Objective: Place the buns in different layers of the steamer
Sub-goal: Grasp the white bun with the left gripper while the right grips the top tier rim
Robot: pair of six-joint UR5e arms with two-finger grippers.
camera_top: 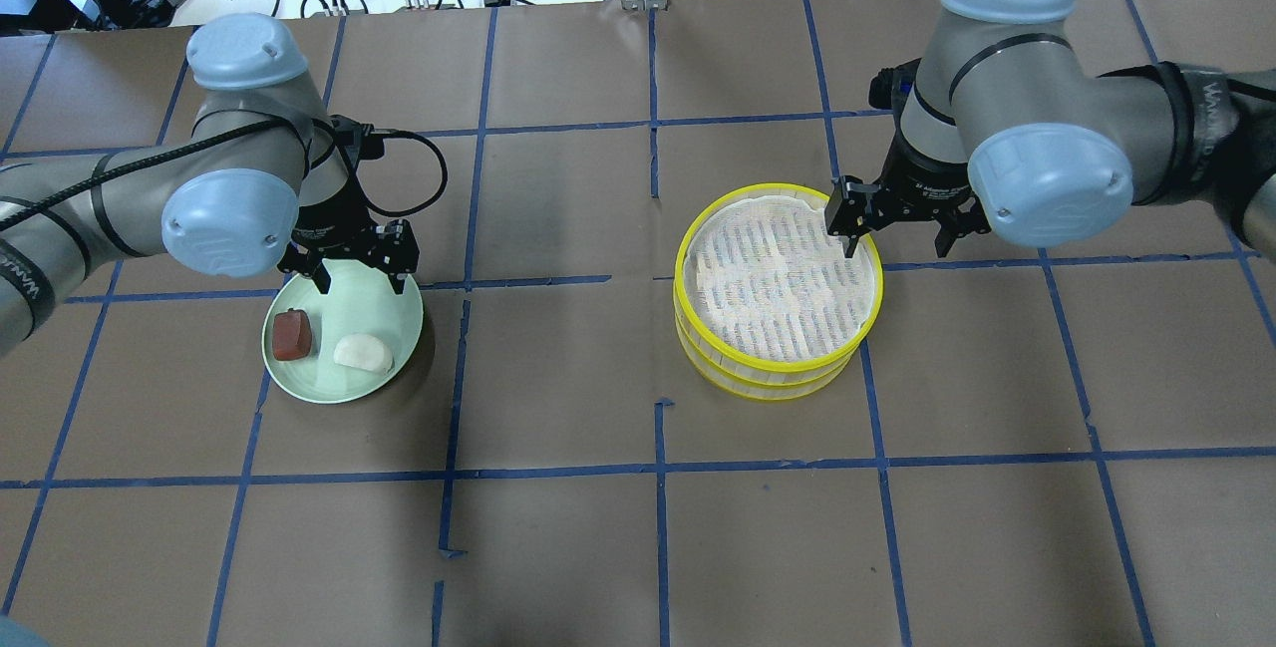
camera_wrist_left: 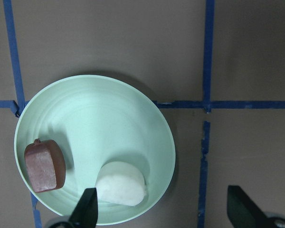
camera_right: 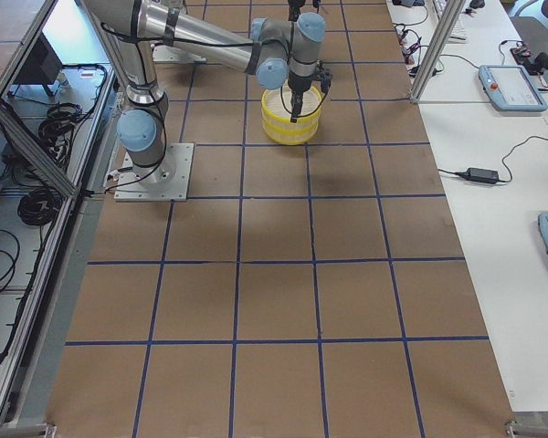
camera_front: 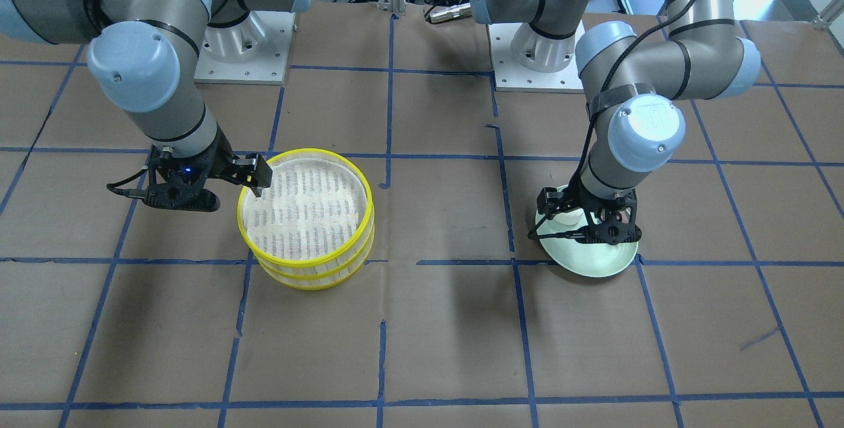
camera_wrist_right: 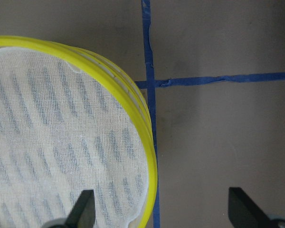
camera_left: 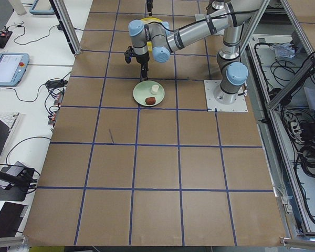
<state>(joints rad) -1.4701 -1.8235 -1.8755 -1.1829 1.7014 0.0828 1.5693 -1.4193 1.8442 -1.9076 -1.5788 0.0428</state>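
Hovering above pale green plate, left gripper seen spread wide, nothing held. On plate, white bun and reddish-brown bun laid apart. At steamer rim, right gripper set astride, spread wide, nothing held.

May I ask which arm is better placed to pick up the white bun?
Left: the left tool, open, hangs above the pale green plate holding the white rounded bun; the right tool straddles the rim of the yellow-rimmed steamer.
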